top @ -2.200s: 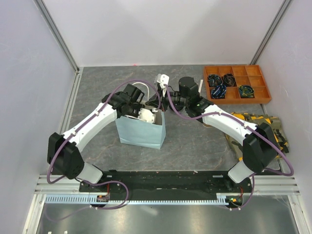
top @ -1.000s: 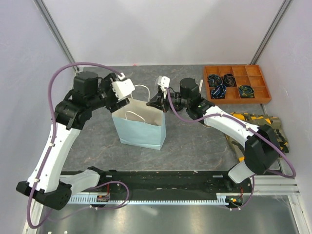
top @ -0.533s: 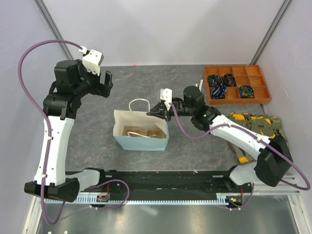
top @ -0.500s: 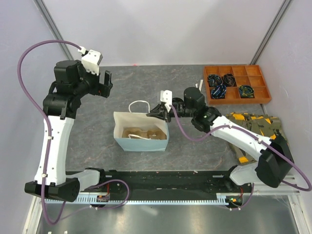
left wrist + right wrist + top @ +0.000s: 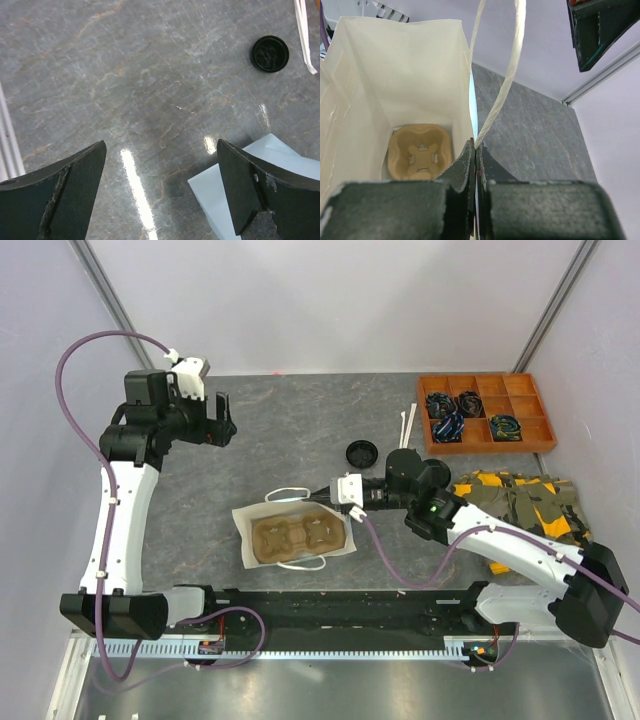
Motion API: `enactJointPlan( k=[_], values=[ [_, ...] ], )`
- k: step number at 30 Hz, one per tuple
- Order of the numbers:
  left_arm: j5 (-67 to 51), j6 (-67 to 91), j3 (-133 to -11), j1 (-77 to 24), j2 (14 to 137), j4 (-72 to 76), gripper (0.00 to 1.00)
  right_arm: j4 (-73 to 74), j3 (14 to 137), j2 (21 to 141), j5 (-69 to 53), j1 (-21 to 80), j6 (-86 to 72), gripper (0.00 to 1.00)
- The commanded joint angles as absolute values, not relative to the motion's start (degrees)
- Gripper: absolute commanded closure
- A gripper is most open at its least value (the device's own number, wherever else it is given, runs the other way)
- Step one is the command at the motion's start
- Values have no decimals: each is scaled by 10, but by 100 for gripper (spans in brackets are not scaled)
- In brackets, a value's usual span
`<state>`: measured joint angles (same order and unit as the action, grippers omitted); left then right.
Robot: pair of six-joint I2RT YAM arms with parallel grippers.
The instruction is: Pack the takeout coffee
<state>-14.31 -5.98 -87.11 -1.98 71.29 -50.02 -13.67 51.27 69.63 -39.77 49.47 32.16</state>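
Upper left of the overhead frame: left gripper (image 5: 220, 420), raised high off the table, jaws spread wide, nothing between them. Lower centre: light-blue paper bag (image 5: 244, 536), tipped with its mouth toward the camera, moulded-pulp carrier (image 5: 295, 538) seated inside, both wells apparently vacant. Just right of the bag: right gripper (image 5: 328, 496), jaws pinched tight on the bag's rim at the handle root, holding the mouth open. Centre, above the bag and apart from it: loose black lid, flat on bare table, no cup beneath. Step in hand, by judgement: bag readied, coffee not yet fetched. Next move: right gripper to set the bag upright and release its rim.
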Motion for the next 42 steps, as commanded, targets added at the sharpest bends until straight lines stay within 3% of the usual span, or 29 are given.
enactJointPlan(
  k=[1, 14, 28, 33, 40, 42],
  values=[
    [-177, -49, -863, -17, 715, -498, 0, -155, 505, 669, -395, 507, 373, 100],
    [-211, -66, -830, -17, 710, -503, 0, -131, 489, 631, -411, 526, 413, 100],
    [-224, -66, -829, -17, 708, -513, 0, -91, 579, 730, -356, 493, 231, 100],
    [-223, -64, -825, -17, 709, -512, 0, -75, 606, 763, -357, 472, 202, 85],
    [-229, -64, -821, -17, 705, -506, 0, -51, 626, 766, -347, 468, 197, 38],
    [-234, -62, -823, -17, 707, -504, 0, -44, 635, 761, -334, 466, 188, 32]
  ],
)
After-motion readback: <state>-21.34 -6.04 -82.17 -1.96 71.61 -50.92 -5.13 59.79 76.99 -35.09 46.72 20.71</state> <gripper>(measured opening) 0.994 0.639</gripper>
